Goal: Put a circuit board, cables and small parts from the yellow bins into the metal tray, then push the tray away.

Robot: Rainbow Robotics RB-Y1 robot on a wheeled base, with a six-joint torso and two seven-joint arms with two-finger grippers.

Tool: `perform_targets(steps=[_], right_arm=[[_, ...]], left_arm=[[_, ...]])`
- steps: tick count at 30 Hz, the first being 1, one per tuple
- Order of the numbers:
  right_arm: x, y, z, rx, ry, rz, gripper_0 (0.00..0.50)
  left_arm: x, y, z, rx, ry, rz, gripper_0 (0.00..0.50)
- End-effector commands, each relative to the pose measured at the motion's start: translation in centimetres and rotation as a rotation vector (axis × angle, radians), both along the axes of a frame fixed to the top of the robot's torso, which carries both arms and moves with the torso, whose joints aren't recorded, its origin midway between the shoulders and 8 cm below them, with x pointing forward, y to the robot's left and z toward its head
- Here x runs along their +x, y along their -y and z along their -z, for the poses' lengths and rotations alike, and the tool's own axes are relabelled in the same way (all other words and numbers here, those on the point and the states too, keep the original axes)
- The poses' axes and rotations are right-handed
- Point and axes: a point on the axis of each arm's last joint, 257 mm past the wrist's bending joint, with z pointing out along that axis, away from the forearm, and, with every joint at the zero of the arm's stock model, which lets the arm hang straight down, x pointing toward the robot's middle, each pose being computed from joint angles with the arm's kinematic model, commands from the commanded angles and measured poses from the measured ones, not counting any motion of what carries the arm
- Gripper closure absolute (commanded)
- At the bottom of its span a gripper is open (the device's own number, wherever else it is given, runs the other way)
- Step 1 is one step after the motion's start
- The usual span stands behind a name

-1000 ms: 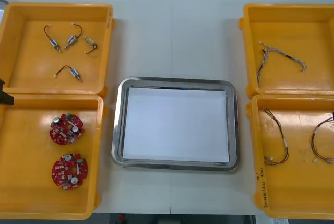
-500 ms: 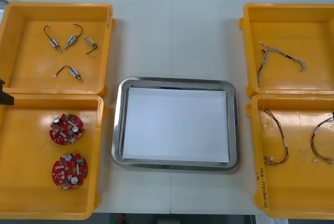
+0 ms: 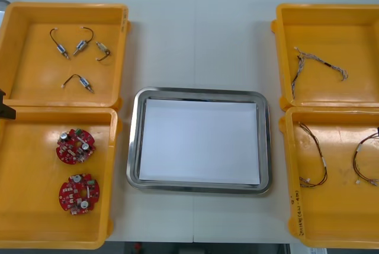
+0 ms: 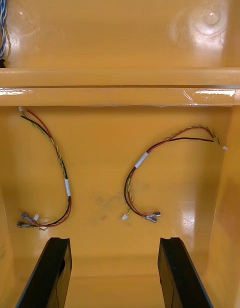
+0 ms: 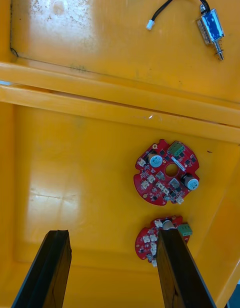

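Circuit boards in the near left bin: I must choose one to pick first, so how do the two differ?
The far circuit board lies closer to the far left bin; the near circuit board lies closer to the robot. In the left wrist view the far one sits in the open beyond the open left gripper, while the near one is partly hidden behind one finger. Both are round, red, flat and untouched.
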Motion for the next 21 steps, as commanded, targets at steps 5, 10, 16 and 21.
perform_targets(steps=[5, 10, 16, 21], right_arm=[[-0.36, 1.66, -0.97, -0.05, 0.005, 0.008, 0.0], [-0.36, 1.66, -0.97, -0.05, 0.005, 0.008, 0.0], [-0.36, 1.66, -0.97, -0.05, 0.005, 0.008, 0.0], [-0.36, 1.66, -0.97, -0.05, 0.005, 0.008, 0.0]], left_arm=[[-0.39, -1.42, -1.65, 0.081, 0.023, 0.055, 0.0], [-0.39, -1.42, -1.65, 0.081, 0.023, 0.055, 0.0], [-0.39, -1.42, -1.65, 0.081, 0.023, 0.055, 0.0], [-0.39, -1.42, -1.65, 0.081, 0.023, 0.055, 0.0]])
